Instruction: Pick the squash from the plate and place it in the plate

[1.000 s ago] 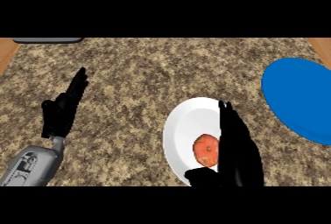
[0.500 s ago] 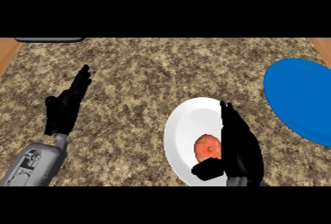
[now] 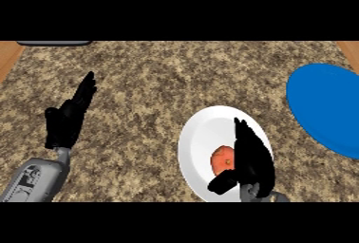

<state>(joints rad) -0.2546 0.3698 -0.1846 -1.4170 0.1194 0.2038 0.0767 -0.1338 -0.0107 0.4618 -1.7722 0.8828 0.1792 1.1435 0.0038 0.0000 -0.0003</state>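
Resting at the left, the left robot hand (image 3: 69,118) is open, fingers up, over the speckled stone worktop (image 3: 161,80). On the round white plate (image 3: 200,137) lies the orange squash (image 3: 223,159); the right robot hand (image 3: 252,154) stands just beside it, fingers straight, not closed. It should curl round the squash before lifting toward the round blue plate (image 3: 326,109).

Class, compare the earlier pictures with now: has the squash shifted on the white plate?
No. The squash sits at the same spot on the white plate, beside the right robot hand.
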